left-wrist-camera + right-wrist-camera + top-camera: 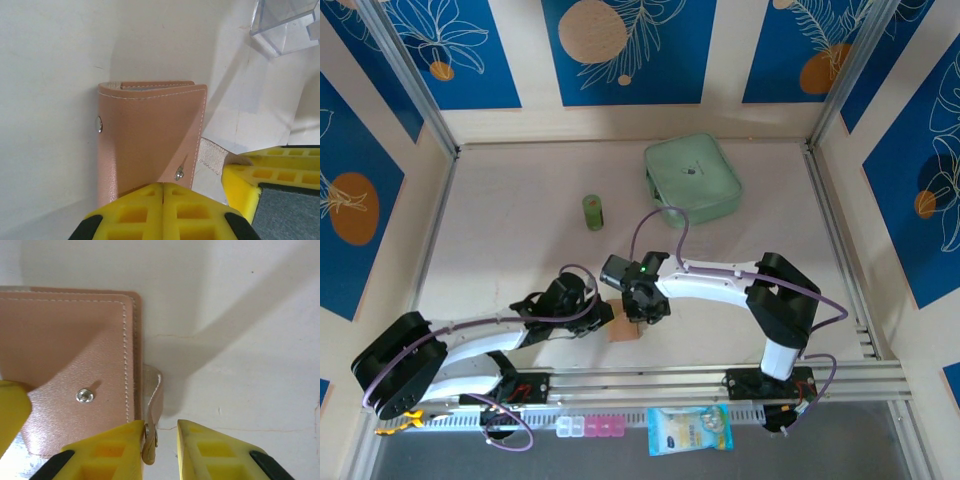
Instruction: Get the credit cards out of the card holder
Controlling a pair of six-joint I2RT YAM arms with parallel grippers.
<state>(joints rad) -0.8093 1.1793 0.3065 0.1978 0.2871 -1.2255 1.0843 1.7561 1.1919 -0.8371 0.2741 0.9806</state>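
Left claw (163, 195) is shut tight, yellow fingers pressed together right at the near edge of the tan wallet (150, 135). Can't tell if it's pinning the wallet or just touching it. Right claw (161, 437) has its jaws a little apart, and the wallet's clasp tab (152, 405) sits in the gap against one finger, not pinched. The wallet is folded up flat on the white table (520, 220), between the two claws near the front. A green zip case (692, 180) sits well back.

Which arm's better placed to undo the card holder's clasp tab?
Probably right: the right pincer straddles the clasp tab, jaws slightly apart; the left pincer is shut at the near edge of the card holder.
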